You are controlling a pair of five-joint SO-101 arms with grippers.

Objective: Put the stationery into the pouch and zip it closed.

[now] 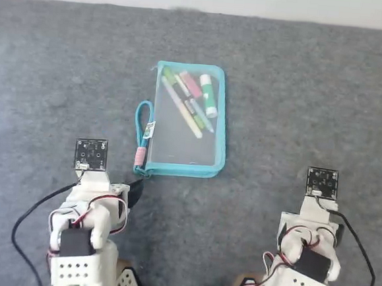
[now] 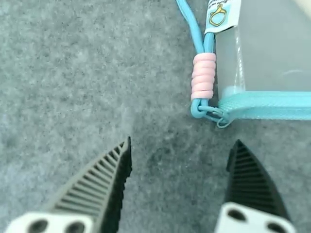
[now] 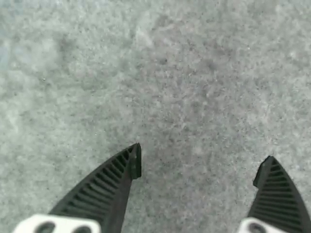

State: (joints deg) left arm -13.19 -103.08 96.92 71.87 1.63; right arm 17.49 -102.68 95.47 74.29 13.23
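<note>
A clear pouch (image 1: 177, 145) with a teal zipper edge lies flat at the table's middle. Inside its far half are several pens (image 1: 189, 104) and a green-capped glue stick (image 1: 208, 95). A teal strap (image 1: 140, 122) with pink beads (image 2: 203, 75) hangs off the near left corner, where the zip pull (image 2: 216, 116) sits. The zipper band (image 2: 272, 104) along the near edge looks shut. My left gripper (image 2: 182, 143) is open just short of that corner, holding nothing. My right gripper (image 3: 201, 153) is open over bare carpet, well to the right of the pouch.
A grey carpet-like surface (image 1: 301, 92) covers the table, with a pale wall strip along the far edge. A white tag (image 2: 221, 12) hangs on the strap. Both arm bases (image 1: 83, 254) (image 1: 303, 271) stand at the near edge.
</note>
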